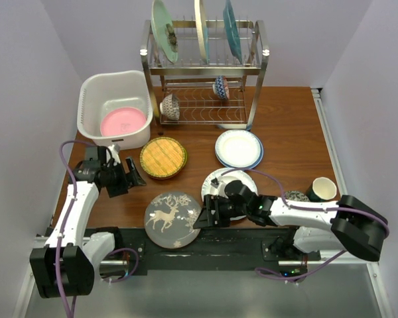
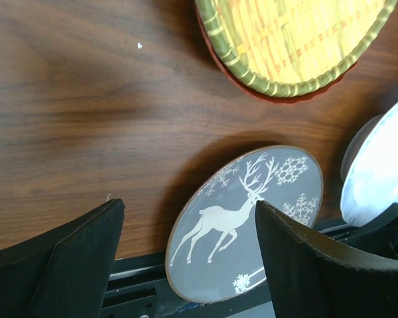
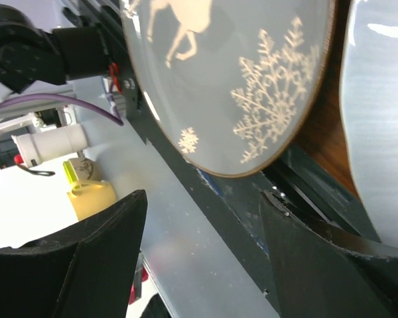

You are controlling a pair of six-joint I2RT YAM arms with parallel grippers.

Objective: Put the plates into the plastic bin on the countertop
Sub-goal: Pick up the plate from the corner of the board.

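Wood-grain countertop [image 1: 288, 116], pale lilac walls [image 1: 26, 53]

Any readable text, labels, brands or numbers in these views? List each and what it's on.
No readable text in any view.
grey deer plate: deer and snowflake artwork only, no lettering.
pink plate in the plastic bin: faint mark near its middle, too small to read.
woven yellow plate: weave pattern only.

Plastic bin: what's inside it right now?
One pink plate lies flat on the floor of the plastic bin. It covers most of the floor, so anything beneath it can't be seen.
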